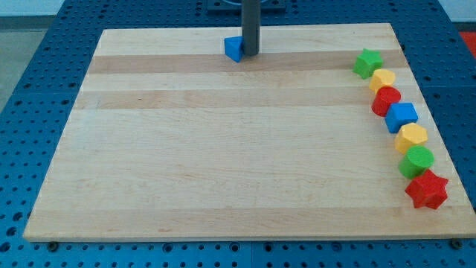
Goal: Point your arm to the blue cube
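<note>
A small blue triangle point(233, 48) sits near the top edge of the wooden board point(223, 149), a little left of centre. My tip point(250, 54) stands right beside it on its right side, touching or nearly touching it. The dark rod rises straight up out of the view's top and hides part of the triangle's right side.
A curved row of blocks runs down the board's right edge: a green star point(367, 63), a yellow block point(383, 80), a red block point(386, 100), a larger blue block point(401, 117), a yellow hexagon point(411, 138), a green block point(417, 161), a red star point(427, 190).
</note>
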`<state>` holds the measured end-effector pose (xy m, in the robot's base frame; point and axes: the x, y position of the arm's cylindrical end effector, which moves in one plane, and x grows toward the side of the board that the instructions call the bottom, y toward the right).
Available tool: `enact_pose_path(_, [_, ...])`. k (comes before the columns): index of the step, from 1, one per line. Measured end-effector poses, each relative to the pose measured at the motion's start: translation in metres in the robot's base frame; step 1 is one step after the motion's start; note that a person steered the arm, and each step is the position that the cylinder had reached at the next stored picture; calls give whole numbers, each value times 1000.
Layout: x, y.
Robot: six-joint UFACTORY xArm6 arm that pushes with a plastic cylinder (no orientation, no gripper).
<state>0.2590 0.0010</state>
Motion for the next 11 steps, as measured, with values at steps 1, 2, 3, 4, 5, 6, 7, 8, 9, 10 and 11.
enact_pose_path(1, [46,8])
enact_pose_path(2, [48,-31])
enact_pose_path(3, [16,-42])
enact_pose_path(4, [-2,-19])
enact_pose_path(5, [-5,-5])
enact_pose_path(6, [33,6])
enact_pose_path(7, [38,56])
enact_pose_path(8, [26,64])
enact_pose_path(9, [7,65])
enact_pose_path(10, [-6,96])
enact_pose_path(11, [-16,110])
